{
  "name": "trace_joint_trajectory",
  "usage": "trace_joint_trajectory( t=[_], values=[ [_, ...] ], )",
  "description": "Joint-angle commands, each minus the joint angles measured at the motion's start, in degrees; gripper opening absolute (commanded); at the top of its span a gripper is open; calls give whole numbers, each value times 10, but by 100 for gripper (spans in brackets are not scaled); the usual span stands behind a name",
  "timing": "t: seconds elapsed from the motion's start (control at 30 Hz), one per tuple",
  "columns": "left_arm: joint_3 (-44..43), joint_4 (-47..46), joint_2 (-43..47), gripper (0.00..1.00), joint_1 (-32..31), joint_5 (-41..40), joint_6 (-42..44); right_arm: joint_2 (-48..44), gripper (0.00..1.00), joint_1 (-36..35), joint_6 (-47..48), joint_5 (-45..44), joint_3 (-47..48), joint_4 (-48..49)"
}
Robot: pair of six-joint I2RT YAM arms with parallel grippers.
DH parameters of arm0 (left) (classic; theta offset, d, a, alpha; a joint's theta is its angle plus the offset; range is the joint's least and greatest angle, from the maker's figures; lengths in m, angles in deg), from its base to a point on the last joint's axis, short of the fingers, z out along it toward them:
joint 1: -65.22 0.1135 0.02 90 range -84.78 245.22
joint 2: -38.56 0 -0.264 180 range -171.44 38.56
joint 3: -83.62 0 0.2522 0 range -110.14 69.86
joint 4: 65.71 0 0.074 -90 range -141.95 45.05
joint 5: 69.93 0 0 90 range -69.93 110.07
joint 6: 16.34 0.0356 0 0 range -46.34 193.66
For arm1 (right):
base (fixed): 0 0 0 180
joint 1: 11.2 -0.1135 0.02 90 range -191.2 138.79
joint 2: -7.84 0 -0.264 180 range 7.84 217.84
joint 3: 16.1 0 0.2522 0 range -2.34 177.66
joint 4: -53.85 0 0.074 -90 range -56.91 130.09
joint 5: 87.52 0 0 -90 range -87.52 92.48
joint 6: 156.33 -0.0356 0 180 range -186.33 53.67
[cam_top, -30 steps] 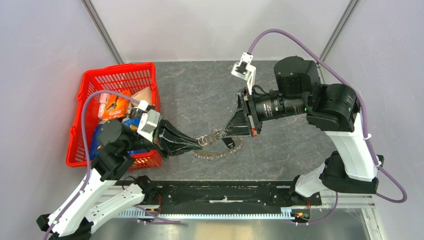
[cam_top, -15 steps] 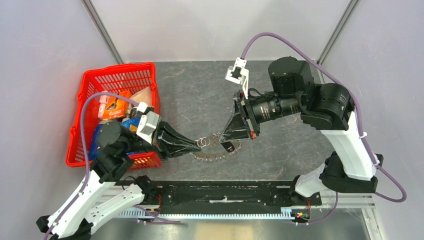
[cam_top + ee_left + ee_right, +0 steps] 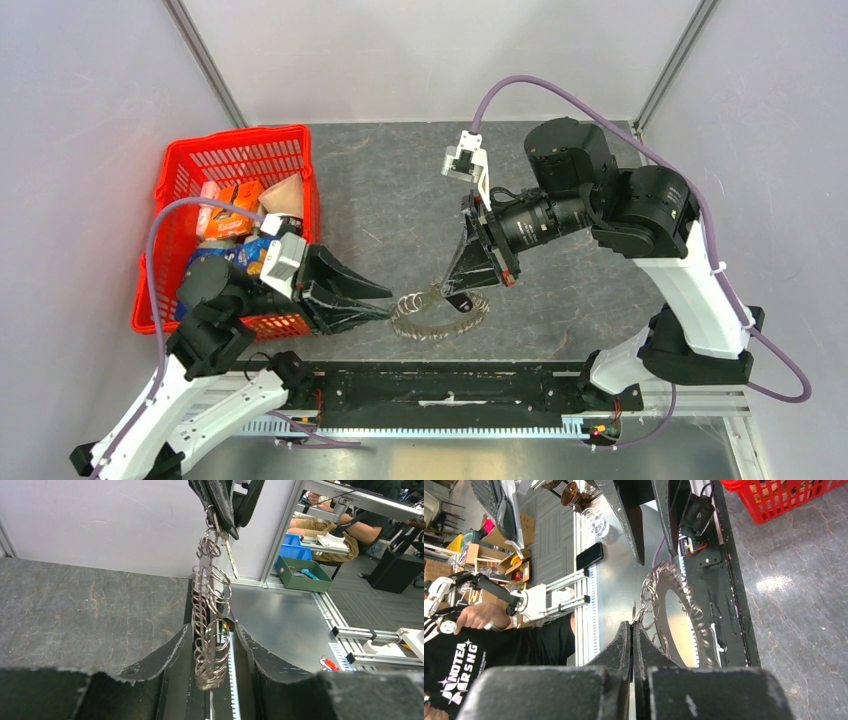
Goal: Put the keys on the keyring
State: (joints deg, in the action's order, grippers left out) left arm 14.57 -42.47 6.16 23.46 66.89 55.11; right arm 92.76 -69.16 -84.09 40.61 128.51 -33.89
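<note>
The keyring [image 3: 437, 315], a toothed silvery loop of thin wire rings, hangs between both grippers. Left gripper [image 3: 385, 305] sits spread around it; right gripper [image 3: 458, 292] is pinched on its top. Below: mottled grey slate-look table [image 3: 400, 190], red mesh basket [image 3: 190, 170] behind the left gripper.

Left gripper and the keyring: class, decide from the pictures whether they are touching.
Apart. The left wrist view shows the keyring hanging between the open left gripper fingers, with gaps on both sides.

Keyring [image 3: 210, 625] between parted left fingers [image 3: 165, 652]
</note>
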Motion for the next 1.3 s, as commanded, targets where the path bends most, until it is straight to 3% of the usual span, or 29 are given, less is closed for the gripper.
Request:
trace_joint_trajectory(
  t=[0.0,0.47,0.97,1.27],
  values=[
    [-25,19,23,43,-1,12,-9,-2,0,0,22,51,0,17],
    [-56,-64,-29,48,-1,12,-45,20,0,-5,47,127,-24,19],
    [-25,-212,-89,47,-1,76,-135,38,0,-17,58,123,-9,17],
    [-18,-224,-117,47,-6,95,-156,42,0,-21,57,118,1,16]
  ],
)
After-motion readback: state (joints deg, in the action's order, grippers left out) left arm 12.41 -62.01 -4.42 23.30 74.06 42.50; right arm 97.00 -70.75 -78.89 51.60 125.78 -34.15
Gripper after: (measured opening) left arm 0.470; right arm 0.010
